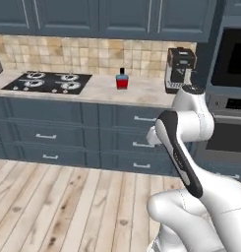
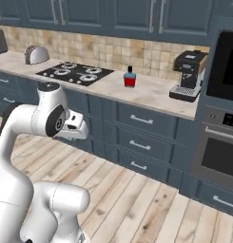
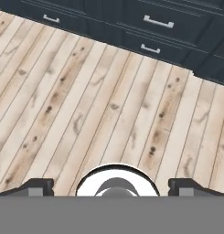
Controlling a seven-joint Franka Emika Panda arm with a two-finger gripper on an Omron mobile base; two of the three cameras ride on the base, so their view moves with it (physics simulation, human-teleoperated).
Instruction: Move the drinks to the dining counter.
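Blue and flat-sided, with a red label and a black cap: flat blue bottle (image 1: 122, 79) upright on the marble-look counter (image 1: 102, 90) in the left base view, between the black stove (image 1: 48, 82) and the dark coffee machine (image 1: 179, 69), well apart from both. Beige tiled backsplash behind, slate-blue drawer fronts with slim metal handles below, pale wood plank floor in front. White arm folded up at lower right, glossy with a dark band along one link, far short of the bottle.

Right base view: same bottle (image 2: 130, 78) seen from the other side, near the middle of the counter's depth, just right of the stove (image 2: 76, 72). Rounded chrome toaster (image 2: 36, 54) further left, boxy coffee machine (image 2: 188, 76) to the right, built-in oven (image 2: 220, 156) with a dark glass door beyond. Arm rising at lower left, elbow bent.

Hand view: hand (image 3: 111, 185) released, two dark fingertips (image 3: 36, 186) set wide apart at the bottom edge with nothing between them. Pointed down at knotty, streaked floor planks, drawer fronts across the top.

Step in hand, judged: approach to the remaining drink, not yet begun in earnest. Best done by raising and turning the hand toward the counter, keeping it spread, coming in level at the bottle's narrow faces below the cap, and centring before closing, since a flat smooth body could twist or tip under an off-centre pinch. Clearance from the coffee machine worth minding on the way in.
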